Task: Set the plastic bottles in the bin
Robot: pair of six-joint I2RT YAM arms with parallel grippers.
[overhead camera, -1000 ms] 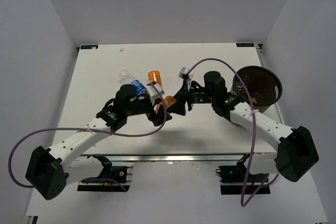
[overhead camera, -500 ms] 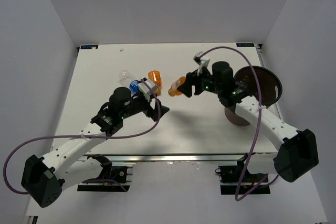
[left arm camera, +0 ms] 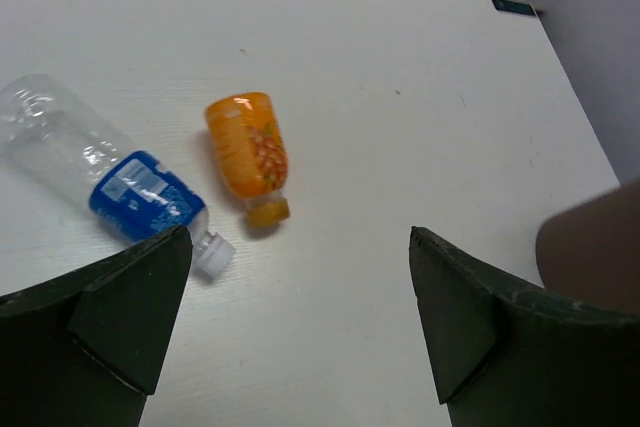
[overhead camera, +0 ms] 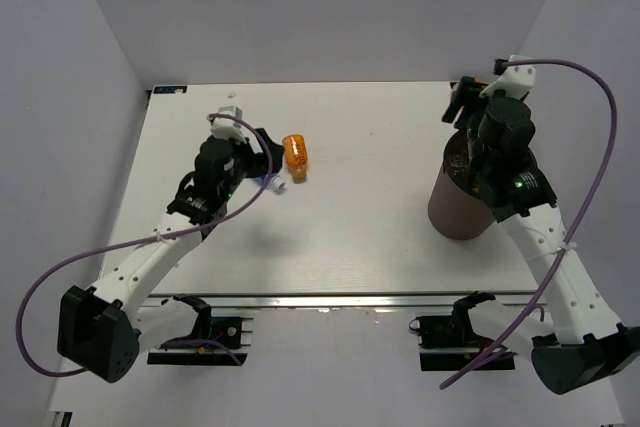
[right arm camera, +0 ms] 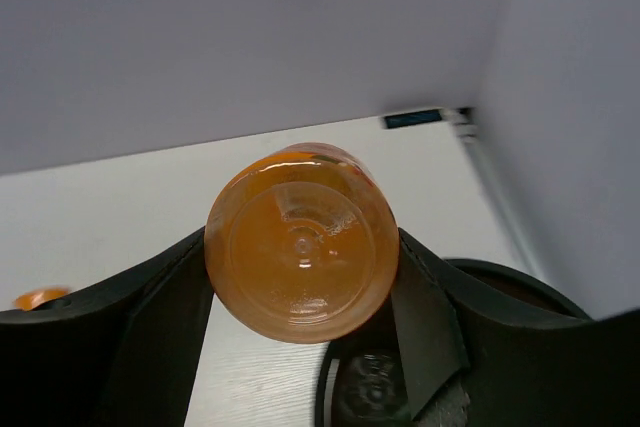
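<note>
Orange bottle [right arm camera: 300,242] sits clamped between the right gripper [right arm camera: 300,282] fingers, base toward the wrist camera. Bin [right arm camera: 520,282] rim lies below it, offset right. Left gripper [left arm camera: 298,267] is spread wide, with the second orange bottle [left arm camera: 248,152] and blue-label bottle [left arm camera: 140,197] lying ahead.

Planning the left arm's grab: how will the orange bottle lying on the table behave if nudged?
The orange bottle lies on its side and looks round, so a sideways nudge would probably roll it. It appears empty, so it is likely light for its size and fairly soft when squeezed.
</note>
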